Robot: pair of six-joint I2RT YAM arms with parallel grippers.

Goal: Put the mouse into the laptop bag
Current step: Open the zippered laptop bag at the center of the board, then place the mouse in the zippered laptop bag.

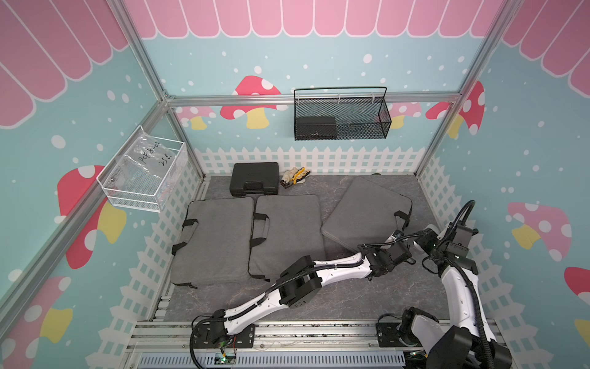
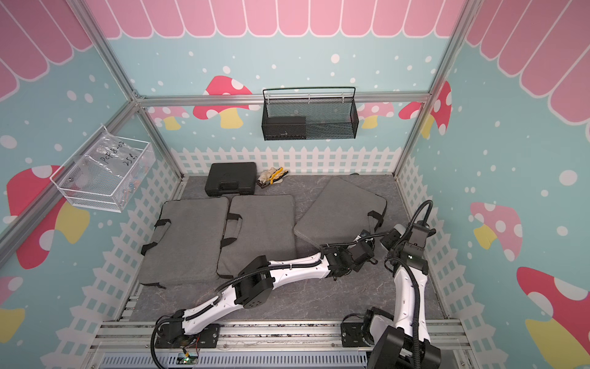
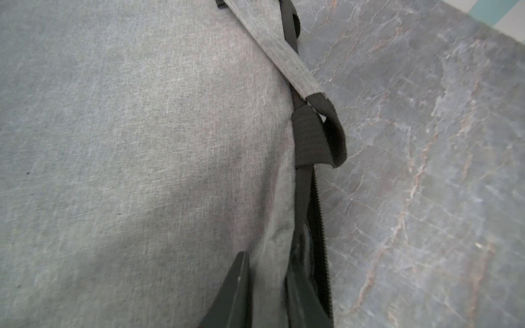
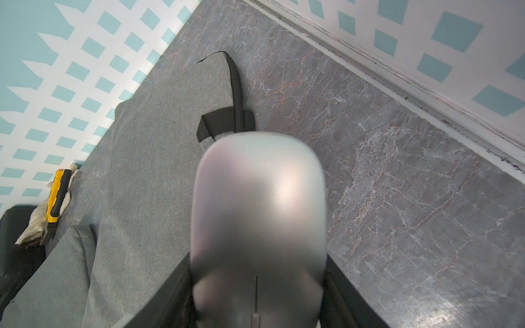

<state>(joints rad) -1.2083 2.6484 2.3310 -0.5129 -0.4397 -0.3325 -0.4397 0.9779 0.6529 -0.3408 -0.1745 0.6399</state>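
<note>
**Desk:** Any writing you can read from there?

**Me:** Only on the clear plastic bag (image 1: 147, 159) lying in the white wire basket (image 1: 127, 196) on the left wall. It's handwritten marker, something like "PCT 8-02" with "25" beneath it; the last character I can't make out. The black mesh basket (image 1: 360, 127) on the back wall holds a black box (image 1: 316, 126) at one end. There's small print on its side, too small for me to read.

**Desk:** And on the table?

**Me:** A closed black hard case (image 1: 253, 179) sits at the back, with a glove and yellow-handled tool (image 1: 295, 177) just beside it. I also see three grey bags lying flat. The two other grey bags (image 1: 217, 242) lie side by side; the laptop bag (image 1: 364, 211) both my arms are at is the tilted one nearest the right wall.

**Desk:** Jaws?

**Me:** My left gripper (image 3: 270, 267) is pinching the bag's grey fabric lip beside the zipper (image 3: 319, 227), near the black handle strap (image 3: 312, 136). My right gripper (image 4: 258, 255) is clamped on the sides of the silver mouse (image 4: 258, 198).

**Desk:** So where's the mouse?

**Me:** In the right gripper's grasp, near the bag's handle side and outside the bag.
</note>
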